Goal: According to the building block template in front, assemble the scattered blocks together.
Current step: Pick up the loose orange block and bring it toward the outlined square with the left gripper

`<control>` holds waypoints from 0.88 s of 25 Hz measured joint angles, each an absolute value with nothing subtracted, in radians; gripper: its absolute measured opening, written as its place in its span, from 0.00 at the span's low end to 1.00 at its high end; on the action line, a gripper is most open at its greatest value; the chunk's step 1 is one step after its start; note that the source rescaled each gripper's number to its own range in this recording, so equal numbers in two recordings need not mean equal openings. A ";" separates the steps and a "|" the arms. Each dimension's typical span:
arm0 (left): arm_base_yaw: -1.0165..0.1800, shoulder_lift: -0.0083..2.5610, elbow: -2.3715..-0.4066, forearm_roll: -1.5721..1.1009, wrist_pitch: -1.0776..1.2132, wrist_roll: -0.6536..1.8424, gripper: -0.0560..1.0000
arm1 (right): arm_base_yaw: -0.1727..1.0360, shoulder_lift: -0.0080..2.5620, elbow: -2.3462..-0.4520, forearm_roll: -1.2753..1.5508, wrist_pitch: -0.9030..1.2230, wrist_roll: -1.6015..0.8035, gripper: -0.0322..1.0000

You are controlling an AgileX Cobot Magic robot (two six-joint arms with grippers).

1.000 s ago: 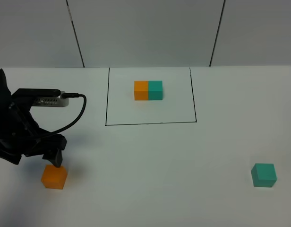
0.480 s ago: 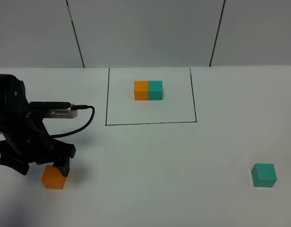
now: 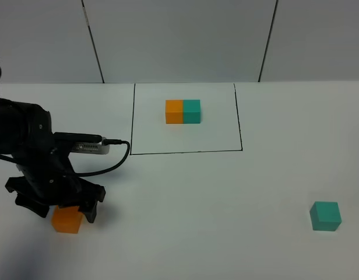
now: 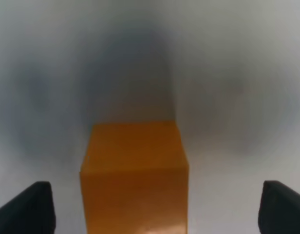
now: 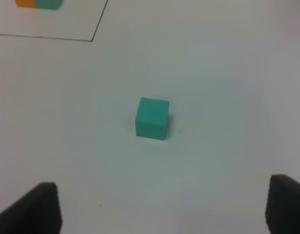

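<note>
The template (image 3: pixel 183 111), an orange and a teal cube joined, sits inside a black drawn rectangle at the back; its corner shows in the right wrist view (image 5: pixel 38 4). The loose orange cube (image 3: pixel 66 220) lies at the front left. My left gripper (image 3: pixel 62 209) is low over it, open, with the cube (image 4: pixel 134 176) between its fingertips (image 4: pixel 28 206). The loose teal cube (image 3: pixel 325 216) lies at the front right. In the right wrist view it (image 5: pixel 152 118) sits ahead of my open right gripper (image 5: pixel 162 209), well apart. The right gripper is out of the exterior view.
The white table (image 3: pixel 203 198) carries only the blocks and the drawn rectangle (image 3: pixel 185 153). A grey wall with dark seams stands behind. The left arm's cable (image 3: pixel 106 157) loops over the table near the rectangle's front left corner.
My left arm has moved right and down, bringing the open gripper around the orange cube. The cubes have not moved.
</note>
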State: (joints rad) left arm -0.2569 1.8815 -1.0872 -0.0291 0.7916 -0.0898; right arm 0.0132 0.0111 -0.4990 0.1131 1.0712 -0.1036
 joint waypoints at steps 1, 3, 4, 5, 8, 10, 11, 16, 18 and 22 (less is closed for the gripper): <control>-0.267 1.890 -1.087 -0.025 0.790 -0.091 0.89 | 0.013 0.011 -0.499 0.113 1.071 -0.104 0.73; -0.281 1.907 -1.087 -0.021 0.786 -0.093 0.89 | 0.013 0.011 -0.499 0.113 1.071 -0.104 0.73; -0.284 1.912 -1.087 -0.016 0.784 -0.102 0.88 | 0.013 0.011 -0.499 0.113 1.071 -0.104 0.73; -0.285 1.916 -1.087 -0.010 0.782 -0.112 0.88 | 0.013 0.011 -0.499 0.113 1.071 -0.104 0.73; -0.285 1.917 -1.087 0.019 0.776 -0.141 0.87 | 0.013 0.011 -0.499 0.115 1.071 -0.104 0.73; -0.285 1.917 -1.087 0.026 0.774 -0.153 0.87 | 0.013 0.011 -0.499 0.116 1.071 -0.104 0.73; -0.285 1.917 -1.087 0.026 0.772 -0.156 0.86 | 0.013 0.011 -0.499 0.116 1.071 -0.104 0.73; -0.285 1.921 -1.087 0.026 0.769 -0.161 0.83 | 0.013 0.011 -0.499 0.116 1.071 -0.104 0.73; -0.285 1.927 -1.080 0.026 0.759 -0.161 0.81 | 0.013 0.011 -0.499 0.116 1.071 -0.104 0.73; -0.285 1.927 -1.030 0.033 0.705 -0.162 0.79 | 0.013 0.011 -0.499 0.116 1.071 -0.104 0.73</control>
State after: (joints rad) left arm -0.2847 1.9266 -1.0301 0.0332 0.7046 -0.1620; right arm 0.0132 0.0111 -0.4990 0.1160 1.0712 -0.1036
